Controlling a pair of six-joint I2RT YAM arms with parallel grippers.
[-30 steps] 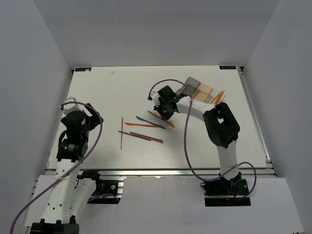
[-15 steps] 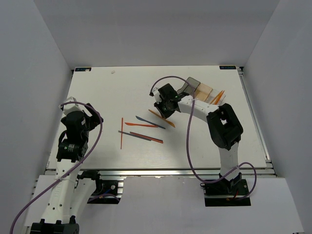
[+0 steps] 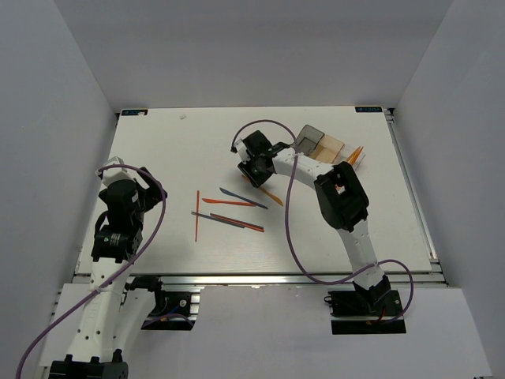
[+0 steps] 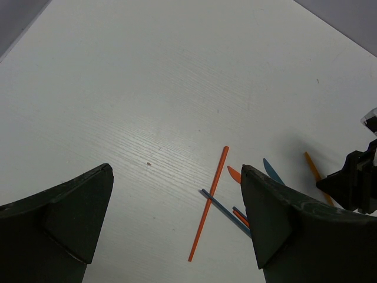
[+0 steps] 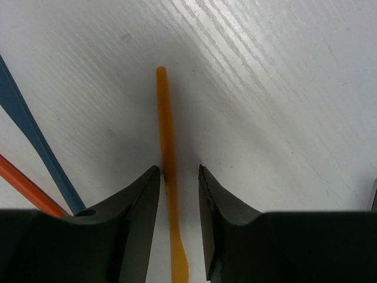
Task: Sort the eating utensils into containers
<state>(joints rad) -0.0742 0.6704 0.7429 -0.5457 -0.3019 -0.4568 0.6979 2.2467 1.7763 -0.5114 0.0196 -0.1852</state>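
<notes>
Left of the containers [image 3: 321, 143], an amber utensil [image 5: 170, 177] lies flat on the desk [image 3: 173, 150] between the part-spread right jaws, long axis along their gap; left jaws wide, well apart

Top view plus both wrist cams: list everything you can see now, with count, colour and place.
table: one, white, under everything.
containers: three joined bins, smoky grey, amber, clear, far right.
orange utensils by the bins: orange, at the clear end of the row; count unclear.
amber utensil: one, amber-orange, flat on the table between the right gripper's fingers.
orange stick: one, left end of the loose cluster.
orange utensil: one, mid-table.
blue utensil: one, blue-grey, just beyond the orange utensil.
dark utensil: one, dark blue-grey, near side.
red utensil: one, beside the dark utensil.
left gripper: one, black, open, above the near-left table.
right gripper: one, black, open, straddling the amber utensil.
</notes>
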